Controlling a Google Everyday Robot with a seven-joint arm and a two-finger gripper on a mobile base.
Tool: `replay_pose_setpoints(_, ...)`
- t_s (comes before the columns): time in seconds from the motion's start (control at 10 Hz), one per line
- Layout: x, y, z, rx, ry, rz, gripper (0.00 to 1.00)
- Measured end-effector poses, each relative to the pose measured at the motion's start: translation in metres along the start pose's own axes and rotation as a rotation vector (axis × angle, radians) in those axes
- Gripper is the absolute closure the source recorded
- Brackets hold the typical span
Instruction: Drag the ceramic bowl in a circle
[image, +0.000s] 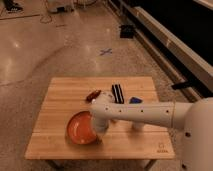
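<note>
The ceramic bowl (79, 128) is wide, shallow and orange-red. It sits on the wooden table (55, 105) near the front left. My gripper (98, 131) points down at the bowl's right rim, at the end of the white arm (145, 115) that reaches in from the right. The wrist covers the gripper's tip and the right edge of the bowl.
A red-brown object (93, 95), a black striped packet (117, 93) and a blue item (135, 100) lie at the back of the table. A small white cup (138, 125) shows partly under the arm. The table's front edge is close to the bowl. A blue cross (105, 51) marks the floor.
</note>
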Motion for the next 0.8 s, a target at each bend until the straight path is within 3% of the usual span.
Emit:
replay_pose_setpoints(0.3,-0.007,0.006,-0.001,0.005,0.005,0.053,0.63)
replay_pose_setpoints(0.6,0.009,0.008,-0.004,-0.040,0.004,0.010,0.63)
replay_pose_setpoints(0.8,0.006,0.020,-0.007,-0.037,0.026,0.019,0.63)
